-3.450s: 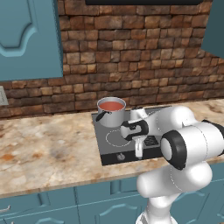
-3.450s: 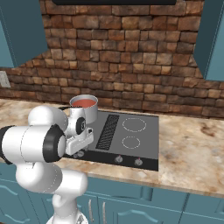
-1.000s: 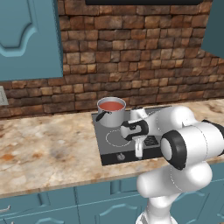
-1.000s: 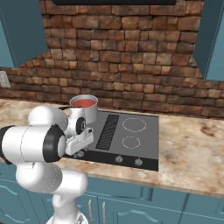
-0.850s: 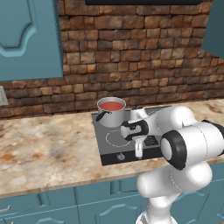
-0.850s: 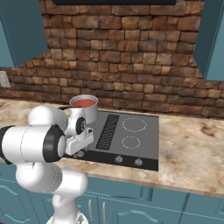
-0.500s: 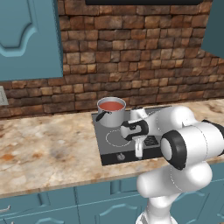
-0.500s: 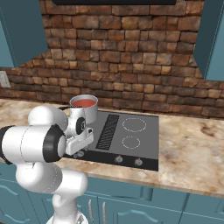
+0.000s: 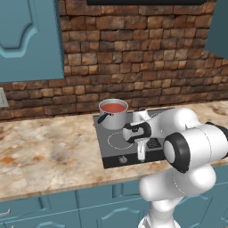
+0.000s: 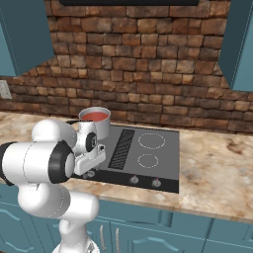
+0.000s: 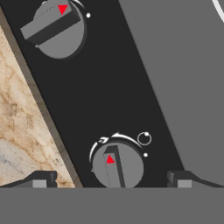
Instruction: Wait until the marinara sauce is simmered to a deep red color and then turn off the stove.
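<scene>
- A small steel pot (image 9: 113, 116) sits on the back burner of the stove (image 9: 111, 153), at the corner nearest the brick wall (image 9: 133, 53); seen from the right base camera the same pot (image 10: 96, 123) stands on the stove's far left corner (image 10: 163, 168).
- The sauce (image 9: 113, 107) fills the pot to its rim as a smooth orange-red disc; from the right side the sauce (image 10: 94, 116) reads the same orange-red.
- The gripper (image 9: 140, 153) hangs over the stove's front edge, just in front of the pot, pointing down at the strip of knobs; from the right base camera the gripper (image 10: 91, 159) sits between the robot's big white joint and the stove's black grille (image 10: 122, 148).
- In the hand camera the gripper (image 11: 111, 180) has its jaws spread as wide as they go, holding nothing, one dark fingertip (image 11: 41, 180) over the counter edge and the other over the stove's dark panel.
- A round grey knob (image 11: 117, 165) with a red triangle lies between the fingertips, untouched, its raised bar nearly upright in that view.
- A second knob (image 11: 57, 26) lies farther along the same dark strip, its bar turned crosswise.
- The marbled stone counter (image 9: 44, 156) runs to either side of the stove, with blue cabinets (image 9: 26, 38) hung on the wall above it.
</scene>
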Robot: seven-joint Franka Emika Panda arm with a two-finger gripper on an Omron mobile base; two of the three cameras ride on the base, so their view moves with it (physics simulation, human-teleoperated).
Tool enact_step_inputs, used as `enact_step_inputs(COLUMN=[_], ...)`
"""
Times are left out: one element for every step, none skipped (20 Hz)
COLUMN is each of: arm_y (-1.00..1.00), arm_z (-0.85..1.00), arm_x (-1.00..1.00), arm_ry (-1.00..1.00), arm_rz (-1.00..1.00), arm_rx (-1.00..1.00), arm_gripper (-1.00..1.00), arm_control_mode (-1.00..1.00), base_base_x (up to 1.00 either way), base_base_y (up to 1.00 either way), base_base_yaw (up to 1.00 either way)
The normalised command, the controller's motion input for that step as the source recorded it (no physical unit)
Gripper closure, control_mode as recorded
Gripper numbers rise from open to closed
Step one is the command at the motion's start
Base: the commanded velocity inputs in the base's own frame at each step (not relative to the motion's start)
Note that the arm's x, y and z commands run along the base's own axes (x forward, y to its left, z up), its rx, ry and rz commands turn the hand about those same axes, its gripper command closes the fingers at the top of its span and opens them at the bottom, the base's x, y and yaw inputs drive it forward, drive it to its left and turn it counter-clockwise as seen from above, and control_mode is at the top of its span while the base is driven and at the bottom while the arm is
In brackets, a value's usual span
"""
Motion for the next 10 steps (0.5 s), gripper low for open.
enact_step_inputs(arm_y=[0.0, 0.0, 0.0, 0.0, 0.0, 0.0, 0.0, 0.0, 0.0, 0.0], arm_z=[0.0, 0.0, 0.0, 0.0, 0.0, 0.0, 0.0, 0.0, 0.0, 0.0], arm_x=[0.0, 0.0, 0.0, 0.0, 0.0, 0.0, 0.0, 0.0, 0.0, 0.0], arm_ry=[0.0, 0.0, 0.0, 0.0, 0.0, 0.0, 0.0, 0.0, 0.0, 0.0], arm_rz=[0.0, 0.0, 0.0, 0.0, 0.0, 0.0, 0.0, 0.0, 0.0, 0.0], arm_rx=[0.0, 0.0, 0.0, 0.0, 0.0, 0.0, 0.0, 0.0, 0.0, 0.0], arm_gripper=[-1.0, -1.0, -1.0, -1.0, -1.0, -1.0, -1.0, -1.0, -1.0, -1.0], arm_control_mode=[-1.0, -1.0, -1.0, -1.0, -1.0, -1.0, -1.0, -1.0, -1.0, -1.0], base_base_x=[0.0, 0.0, 0.0, 0.0, 0.0, 0.0, 0.0, 0.0, 0.0, 0.0], base_base_y=[0.0, 0.0, 0.0, 0.0, 0.0, 0.0, 0.0, 0.0, 0.0, 0.0], base_base_yaw=[0.0, 0.0, 0.0, 0.0, 0.0, 0.0, 0.0, 0.0, 0.0, 0.0])
